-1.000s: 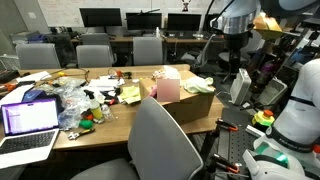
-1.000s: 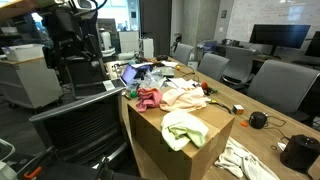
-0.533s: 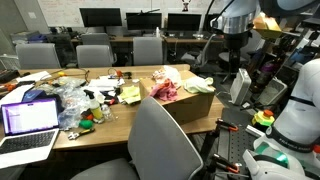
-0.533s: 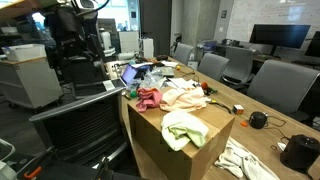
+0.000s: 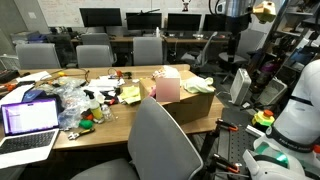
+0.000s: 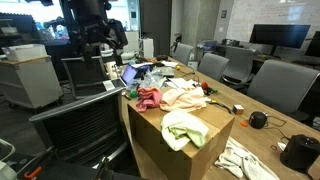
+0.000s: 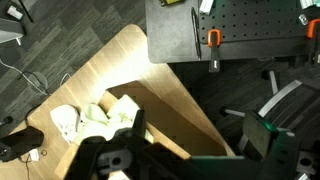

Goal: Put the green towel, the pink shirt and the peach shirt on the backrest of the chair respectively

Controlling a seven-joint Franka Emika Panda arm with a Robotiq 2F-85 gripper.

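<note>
Both fingers (image 7: 95, 160) spread fully apart, holding nothing.

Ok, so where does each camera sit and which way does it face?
Exterior view: behind the chair, facing across the table to the box; arm at top right.
Exterior view: at the box's end, facing along the table; arm at top left.
Wrist view: overhead, looking down on the table; gripper at bottom.
Shared: the table.

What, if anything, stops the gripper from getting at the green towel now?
Probably nothing, so yes. The green towel lies uncovered on the cardboard box, draped over its edge, apart from the pink shirt. The gripper hangs open high above the table, and nothing seems to be between them.
</note>
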